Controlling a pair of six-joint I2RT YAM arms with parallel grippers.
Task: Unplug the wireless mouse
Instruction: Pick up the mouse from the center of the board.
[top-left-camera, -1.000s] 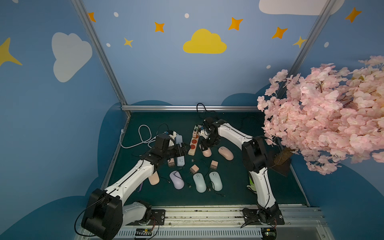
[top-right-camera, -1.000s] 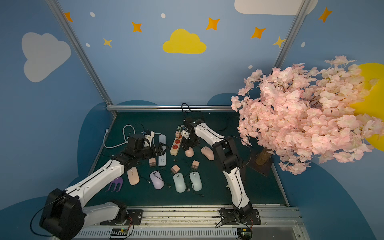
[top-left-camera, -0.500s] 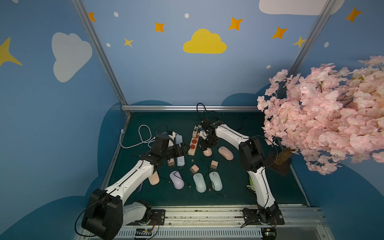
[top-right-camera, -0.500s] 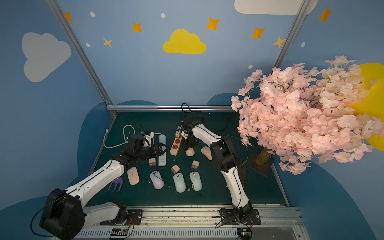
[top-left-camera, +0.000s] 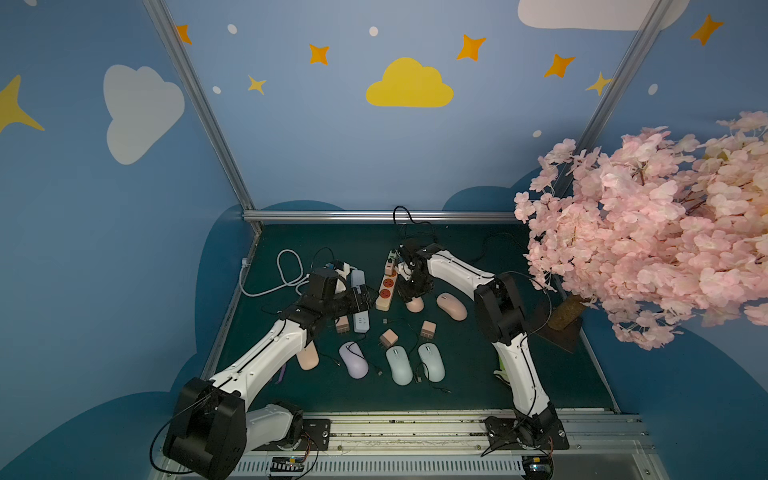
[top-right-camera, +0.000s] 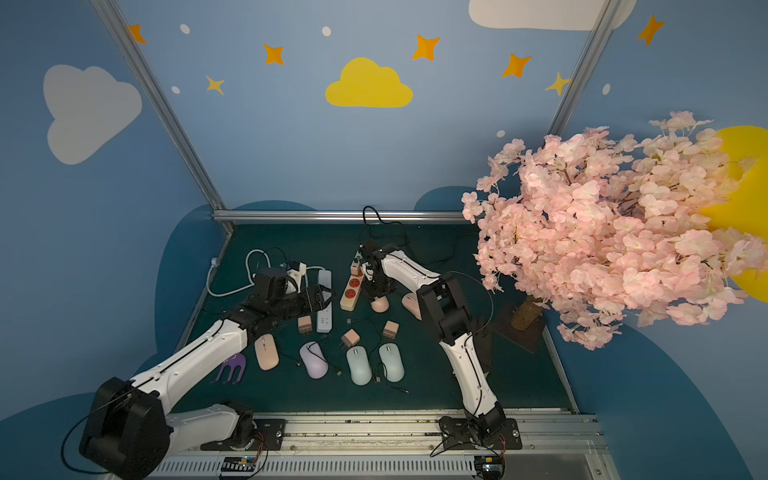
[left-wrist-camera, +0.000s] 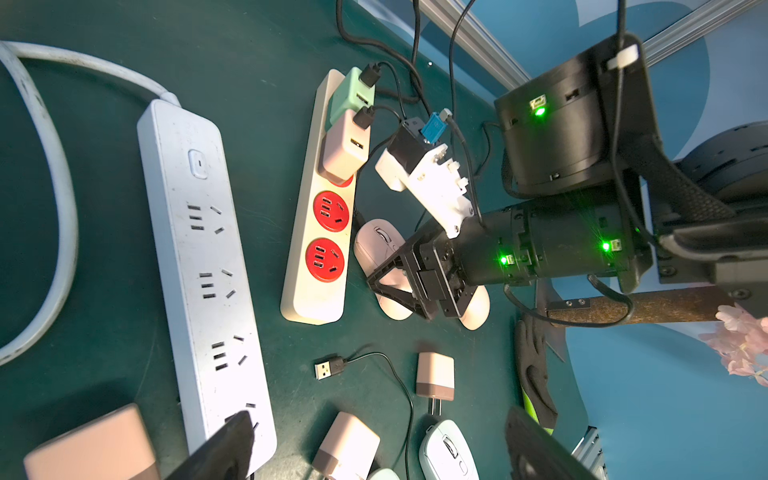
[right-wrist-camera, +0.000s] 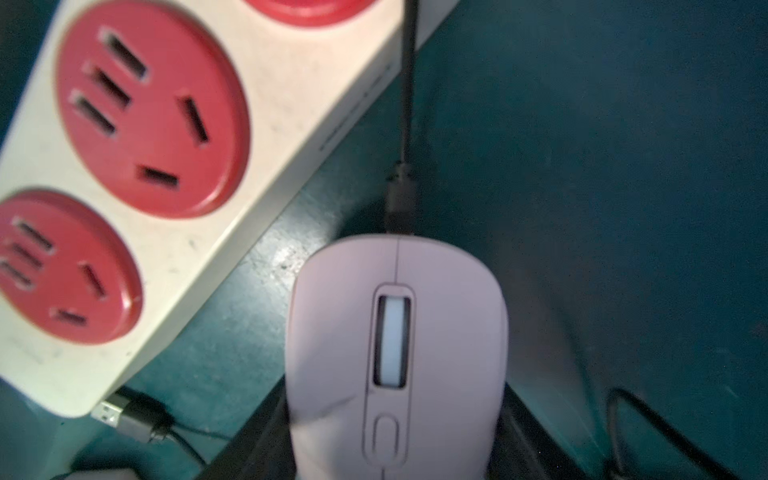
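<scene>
Two right gripper (top-left-camera: 412, 294) jaws flank the seemingly light, slick pink mouse (right-wrist-camera: 395, 353), grip unclear; left gripper (left-wrist-camera: 376, 419) gapes. Pinch the stiff far-end plug (right-wrist-camera: 401, 199).

The left arm (top-left-camera: 266, 357) and right arm (top-left-camera: 517, 370) have smooth white shells joined by bulky black cylindrical joints, and stand on black base plates (top-left-camera: 316, 430) with screws. Thin black cables (top-left-camera: 536, 282) loop alongside. Green lights (left-wrist-camera: 504, 260) glow on the black wrist behind the black right gripper (left-wrist-camera: 399, 299), beside a white bracket (left-wrist-camera: 432, 183).

pink mouse (right-wrist-camera: 395, 353), flat — cable (right-wrist-camera: 406, 104) plugged in
</scene>
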